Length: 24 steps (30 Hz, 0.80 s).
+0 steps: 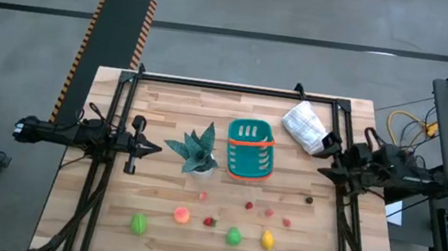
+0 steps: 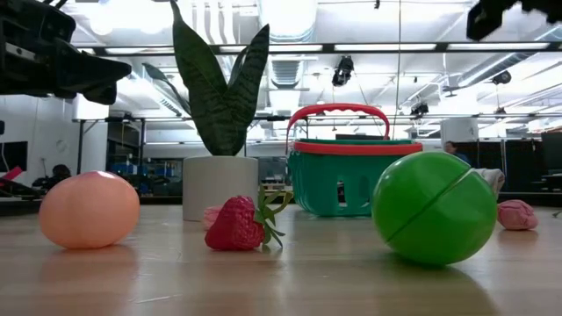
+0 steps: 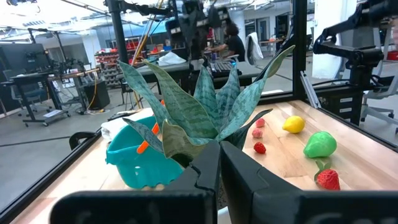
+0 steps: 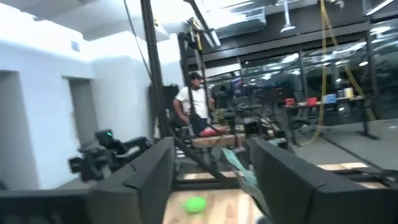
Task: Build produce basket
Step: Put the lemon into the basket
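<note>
The teal basket [image 1: 249, 150] with its orange band and handle stands upright at the table's middle, also seen in the low view [image 2: 351, 180] and the left wrist view [image 3: 134, 158]. Toy produce lies in a loose row near the table's near edge: a green piece [image 1: 138, 223], an orange ball [image 1: 182, 215], a strawberry [image 1: 209, 222], another green piece [image 1: 233, 236], a yellow lemon [image 1: 267, 240] and small red bits [image 1: 269, 211]. My left gripper [image 1: 156, 148] hovers shut left of the plant. My right gripper [image 1: 321, 156] hovers open right of the basket.
A potted spiky-leaved plant [image 1: 197, 151] stands just left of the basket, between it and my left gripper. A white cloth [image 1: 306, 126] lies at the far right, close to my right gripper. A black frame [image 1: 238, 86] runs around the table. Bare wood lies between basket and produce.
</note>
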Motion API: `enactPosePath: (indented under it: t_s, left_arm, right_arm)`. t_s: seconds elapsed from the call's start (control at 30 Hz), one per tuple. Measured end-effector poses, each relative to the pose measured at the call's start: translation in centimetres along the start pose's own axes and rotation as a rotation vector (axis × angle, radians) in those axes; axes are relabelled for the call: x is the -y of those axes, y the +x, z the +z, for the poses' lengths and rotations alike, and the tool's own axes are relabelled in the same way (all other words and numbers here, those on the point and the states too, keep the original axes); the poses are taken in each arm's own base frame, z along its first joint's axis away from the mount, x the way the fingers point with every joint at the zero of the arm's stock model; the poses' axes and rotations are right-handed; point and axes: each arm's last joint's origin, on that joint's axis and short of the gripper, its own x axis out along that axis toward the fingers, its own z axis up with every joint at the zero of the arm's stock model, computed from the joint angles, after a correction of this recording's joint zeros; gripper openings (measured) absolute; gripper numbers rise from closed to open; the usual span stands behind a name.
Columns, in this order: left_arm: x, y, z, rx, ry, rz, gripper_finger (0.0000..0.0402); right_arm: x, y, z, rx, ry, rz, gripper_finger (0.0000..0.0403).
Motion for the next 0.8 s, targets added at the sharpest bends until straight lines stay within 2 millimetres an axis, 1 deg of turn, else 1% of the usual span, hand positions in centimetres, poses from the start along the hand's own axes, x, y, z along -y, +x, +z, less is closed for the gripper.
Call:
enactPosePath:
  t_s: [0.07, 0.17, 0.33, 0.43, 0.47, 0.63, 0.8]
  left_arm:
    - [0.0, 0.0, 0.0, 0.000, 0.000, 0.000, 0.0000]
    - [0.0, 0.0, 0.0, 0.000, 0.000, 0.000, 0.0000]
    - [0.0, 0.0, 0.0, 0.001, 0.000, 0.000, 0.0000]
    - [0.0, 0.0, 0.0, 0.001, 0.000, 0.000, 0.0000]
    - [0.0, 0.0, 0.0, 0.001, 0.000, 0.000, 0.0000]
    - [0.0, 0.0, 0.0, 0.003, 0.000, 0.000, 0.0000]
    - [0.0, 0.0, 0.0, 0.004, 0.000, 0.000, 0.0000]
  right_arm:
    - [-0.3, 0.5, 1.1, -0.024, 0.011, 0.015, 0.0228]
    - [-0.7, 1.5, 2.5, -0.099, 0.051, 0.017, 0.0238]
    - [-0.7, 4.2, 3.8, -0.240, 0.237, -0.043, 0.0236]
    - [-0.5, 7.7, 2.7, -0.401, 0.332, -0.078, 0.0236]
    - [-0.6, 8.4, 2.6, -0.431, 0.354, -0.089, 0.0236]
    - [-1.8, 11.1, 3.1, -0.558, 0.404, -0.215, 0.0235]
    - [-3.8, 13.2, 3.6, -0.694, 0.416, -0.372, 0.0235]
